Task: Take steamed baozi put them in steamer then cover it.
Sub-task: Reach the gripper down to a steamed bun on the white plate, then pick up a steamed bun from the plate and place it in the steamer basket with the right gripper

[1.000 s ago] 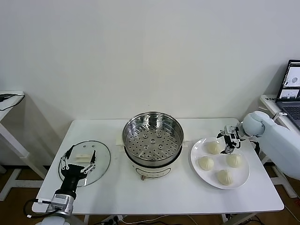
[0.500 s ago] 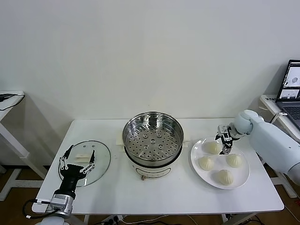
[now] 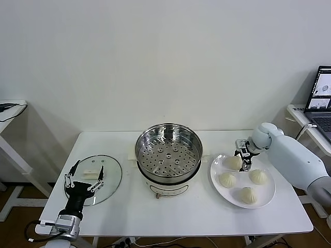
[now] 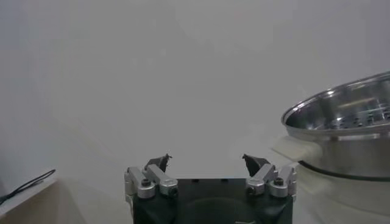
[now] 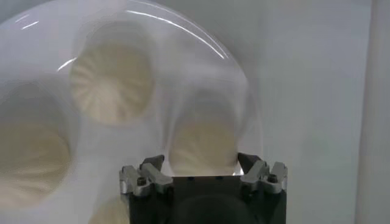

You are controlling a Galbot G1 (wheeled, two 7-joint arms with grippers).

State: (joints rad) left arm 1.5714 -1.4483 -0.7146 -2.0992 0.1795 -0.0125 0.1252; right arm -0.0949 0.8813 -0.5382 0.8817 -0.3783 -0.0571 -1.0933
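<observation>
My head camera looks forward and down from well back, taking in the whole worktop (image 3: 196,217). My left wrist camera sits just behind the left gripper (image 4: 208,163), low and level, facing the wall, with the steamer (image 4: 344,131) off to one side. My right wrist camera looks steeply down, close over the plate (image 5: 201,45). Each wrist view shares its patch with the head view.
</observation>
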